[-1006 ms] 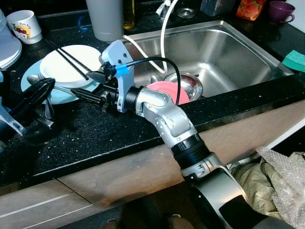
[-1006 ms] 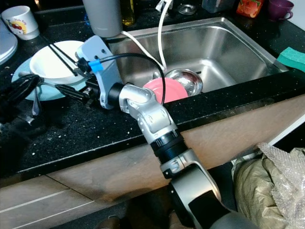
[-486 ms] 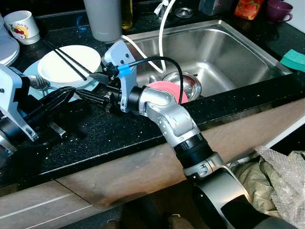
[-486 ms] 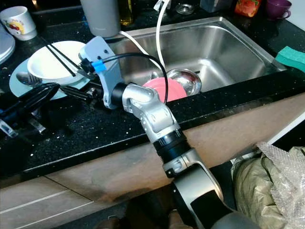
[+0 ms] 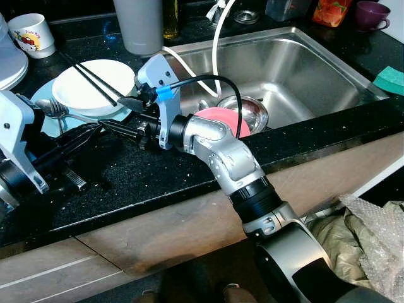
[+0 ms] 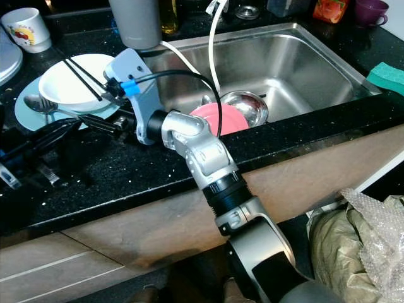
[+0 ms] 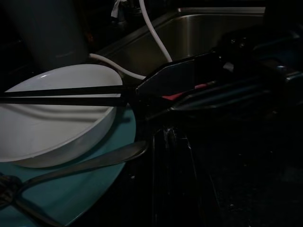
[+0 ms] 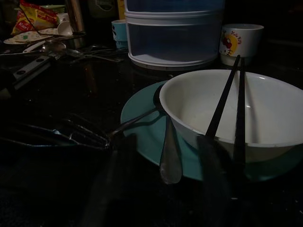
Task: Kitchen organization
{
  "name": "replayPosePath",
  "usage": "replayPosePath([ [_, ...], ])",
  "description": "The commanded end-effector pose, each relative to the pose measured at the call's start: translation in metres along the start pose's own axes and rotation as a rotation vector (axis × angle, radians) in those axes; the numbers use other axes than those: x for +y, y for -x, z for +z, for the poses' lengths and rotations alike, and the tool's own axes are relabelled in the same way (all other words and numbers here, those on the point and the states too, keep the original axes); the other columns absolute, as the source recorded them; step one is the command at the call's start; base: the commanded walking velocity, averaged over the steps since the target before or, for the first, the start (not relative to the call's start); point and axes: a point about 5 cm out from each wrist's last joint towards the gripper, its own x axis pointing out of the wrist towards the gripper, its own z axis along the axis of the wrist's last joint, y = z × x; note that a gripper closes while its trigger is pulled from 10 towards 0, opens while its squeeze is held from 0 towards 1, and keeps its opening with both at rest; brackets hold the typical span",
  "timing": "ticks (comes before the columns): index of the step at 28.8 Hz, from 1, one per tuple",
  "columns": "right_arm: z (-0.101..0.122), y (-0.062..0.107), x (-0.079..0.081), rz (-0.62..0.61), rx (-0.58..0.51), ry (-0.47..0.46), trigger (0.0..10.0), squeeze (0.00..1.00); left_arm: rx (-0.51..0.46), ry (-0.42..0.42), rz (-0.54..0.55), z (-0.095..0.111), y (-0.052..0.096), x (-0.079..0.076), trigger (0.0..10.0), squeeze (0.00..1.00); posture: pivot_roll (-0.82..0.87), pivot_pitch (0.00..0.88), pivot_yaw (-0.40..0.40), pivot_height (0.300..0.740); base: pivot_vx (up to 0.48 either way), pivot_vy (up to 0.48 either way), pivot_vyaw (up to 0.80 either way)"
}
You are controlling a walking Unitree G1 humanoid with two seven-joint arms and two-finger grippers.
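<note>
Robot's grippers close in on dirty dishes beside the sink

Right gripper (image 5: 120, 115) released, left gripper (image 5: 76, 140) unclear; bowl (image 5: 95, 84), chopsticks (image 5: 88, 74), spoon (image 5: 53, 108) remain on the table's back-left; nothing sorted yet.

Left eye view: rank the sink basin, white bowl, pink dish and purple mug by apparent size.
1. sink basin
2. white bowl
3. pink dish, partly hidden by the arm, so uncertain
4. purple mug, farthest away
</note>
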Motion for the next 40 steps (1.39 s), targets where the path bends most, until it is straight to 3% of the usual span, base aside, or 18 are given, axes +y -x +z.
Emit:
replayPosePath([
  [1,0.001,-0.002,0.004,0.017,-0.003,-0.001,2.9,0.0,0.017,0.004,-0.04,0.0,-0.001,-0.005,10.0,0.0,0.04,0.17,-0.002,0.74,0.0,0.0,0.0],
  [2,0.001,-0.002,0.004,0.017,-0.003,-0.001,2.9,0.0,0.017,0.004,-0.04,0.0,-0.001,-0.005,10.0,0.0,0.04,0.17,-0.002,0.74,0.0,0.0,0.0],
  [3,0.002,-0.002,0.003,0.015,-0.004,-0.002,2.2,0.0,0.017,0.004,-0.044,0.0,-0.001,-0.006,10.0,0.0,0.04,0.168,-0.003,0.74,0.0,0.0,0.0],
  [5,0.002,-0.002,0.003,0.014,-0.005,-0.002,2.2,0.0,0.017,0.004,-0.045,0.0,-0.001,-0.006,10.0,0.0,0.04,0.169,-0.002,0.74,0.0,0.0,0.0],
  [6,0.002,-0.002,0.003,0.014,-0.006,-0.003,1.6,0.0,0.017,0.005,-0.048,0.0,-0.002,-0.006,10.0,0.0,0.04,0.17,-0.002,0.74,0.0,0.0,0.0],
  [8,0.002,-0.002,0.003,0.013,-0.006,-0.003,1.6,0.0,0.017,0.006,-0.051,0.0,-0.002,-0.007,10.0,0.0,0.04,0.17,-0.002,0.74,0.0,0.0,0.0],
  [9,0.003,-0.002,0.003,0.012,-0.009,-0.005,0.4,0.0,0.019,0.006,-0.054,0.0,-0.002,-0.007,10.0,0.0,0.04,0.17,-0.001,0.74,0.0,0.0,0.0],
  [21,0.012,-0.001,0.001,0.007,-0.045,-0.015,0.0,0.0,0.018,0.001,-0.055,0.001,-0.002,-0.006,10.0,0.0,0.04,0.168,0.001,0.74,0.0,0.0,0.0],
  [22,0.02,0.0,0.001,0.015,-0.082,-0.03,2.2,0.0,0.018,0.0,-0.055,0.001,-0.002,-0.005,10.0,0.0,0.04,0.168,0.002,0.74,0.0,0.0,0.0],
  [23,0.028,0.001,0.001,0.018,-0.115,-0.04,7.1,0.0,0.019,0.0,-0.055,0.001,-0.001,-0.005,10.0,0.0,0.04,0.168,0.002,0.74,0.0,0.0,0.0],
  [24,0.037,0.004,0.0,0.017,-0.153,-0.055,10.0,0.56,0.022,-0.002,-0.055,0.002,0.0,-0.004,10.0,0.0,0.04,0.168,0.005,0.74,0.0,0.0,0.0],
  [25,0.038,0.004,-0.001,0.015,-0.158,-0.058,10.0,0.56,0.023,-0.002,-0.055,0.001,0.0,-0.004,10.0,0.0,0.04,0.168,0.005,0.74,0.0,0.0,0.0],
  [26,0.038,0.005,-0.001,0.006,-0.154,-0.052,10.0,1.0,0.025,-0.003,-0.055,0.001,0.0,-0.004,10.0,0.0,0.04,0.168,0.005,0.74,0.0,0.0,0.0],
  [32,0.019,0.008,-0.003,-0.033,-0.047,0.037,10.0,1.0,0.033,-0.005,-0.052,0.0,0.002,-0.002,10.0,0.0,0.04,0.167,0.003,0.74,0.0,0.0,0.0],
  [40,0.001,0.007,0.007,0.005,0.053,0.017,10.0,1.0,0.046,-0.008,-0.036,0.0,0.009,0.003,10.0,0.0,0.05,0.16,-0.005,0.74,0.0,0.0,0.0],
])
